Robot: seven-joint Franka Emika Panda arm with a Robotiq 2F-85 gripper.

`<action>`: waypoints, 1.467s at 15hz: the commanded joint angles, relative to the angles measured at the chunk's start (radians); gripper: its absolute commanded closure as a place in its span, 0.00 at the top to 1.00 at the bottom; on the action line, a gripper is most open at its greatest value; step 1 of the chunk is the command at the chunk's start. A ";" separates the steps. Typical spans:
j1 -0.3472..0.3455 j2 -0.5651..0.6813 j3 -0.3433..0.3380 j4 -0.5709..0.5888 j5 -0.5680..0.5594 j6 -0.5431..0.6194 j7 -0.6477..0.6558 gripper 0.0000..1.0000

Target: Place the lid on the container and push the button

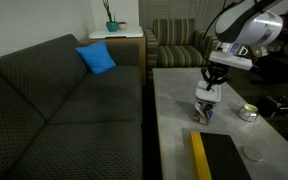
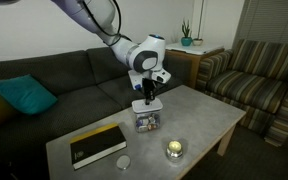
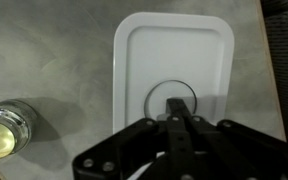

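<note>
A white, rounded-oblong plastic lid (image 3: 174,50) sits on top of a clear, cup-like plastic container (image 2: 147,122) with dark and reddish bits at its bottom, near the middle of a grey, stone-look worktop (image 3: 54,50). The white robot arm (image 2: 144,52) reaches straight down over it. Its jaws are clenched tight with nothing between them, and their tips are at the round button (image 3: 156,100) set into the lid. The wrist view does not show whether the tips press the button or hang just above it.

The lid appears seated, so the button press looks like the step in hand.

The lid reads as light, stiff, smooth plastic. If it needed reseating, its raised rim along the long edges would be the place to hold it. The container looks light and taller than it is wide, so an off-centre push could tip it or skate it across the smooth worktop. A press straight down on the button's middle seems safest.

A small round yellowish tin (image 3: 4,130) stands nearby, clear of the container. A black book with a yellow spine (image 2: 96,145) lies further along the worktop, beside a dark grey sofa (image 1: 44,90) with a blue cushion (image 1: 96,58).
</note>
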 commanded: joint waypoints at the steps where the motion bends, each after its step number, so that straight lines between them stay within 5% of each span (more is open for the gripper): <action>1: 0.026 -0.036 -0.030 -0.045 -0.021 -0.007 0.030 0.00; 12: 0.085 -0.123 -0.076 -0.123 -0.078 0.046 0.028 0.02; 13: 0.089 -0.131 -0.081 -0.131 -0.084 0.053 0.029 0.27; 15: 0.099 -0.141 -0.089 -0.149 -0.094 0.067 0.030 0.32; 22: 0.121 -0.166 -0.092 -0.233 -0.117 0.178 0.006 0.80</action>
